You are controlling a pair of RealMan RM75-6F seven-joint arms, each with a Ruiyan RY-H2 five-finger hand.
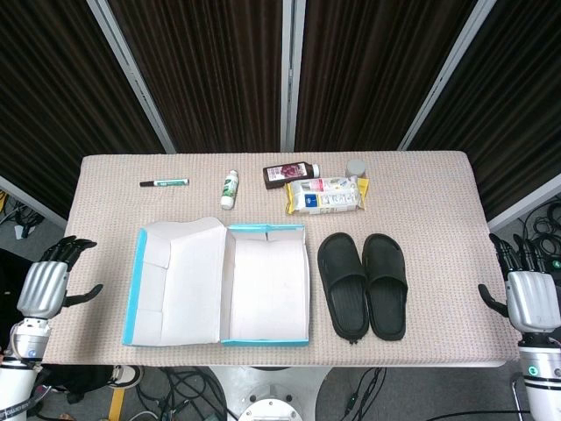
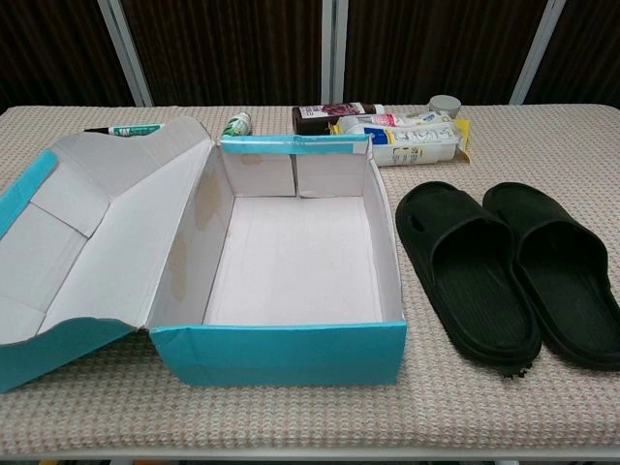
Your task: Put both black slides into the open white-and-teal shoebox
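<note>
My fingers [image 1: 68,250] on the left hand [image 1: 44,288] are apart, holding nothing; right hand [image 1: 530,298] same, fingers spread, empty. Both hands sit off the tabletop [image 1: 421,189] edges, one each side, well apart from everything. Neither shows in the chest view.

Task things: both black slides lie side by side, touching, soles down, just right of the shoebox [image 1: 263,342]. Left slide [image 1: 343,285] is nearest the box wall; right slide [image 1: 385,285] beside it. Box is open, interior bare, lid flap [image 1: 175,281] folded out to the left.

Nothing started yet, I judge; first step is reach and grasp. Right hand is the nearer one, so I'd bring it in over the right slide, or take the pair together if the fingers span both straps. Pinch across the strap rather than the flat sole, lift high enough to clear the teal wall, then lower flat so there's room for the second. Rubbery slides may flex or swing when lifted, so keep the move slow. Watch not to shove the box sideways; it looks light.

Clutter at the back: marker [image 1: 164,182], small white bottle [image 1: 230,189], dark bottle [image 1: 291,174], yellow-edged packet [image 1: 326,195], grey cap [image 1: 356,167]. All well clear of the path.
</note>
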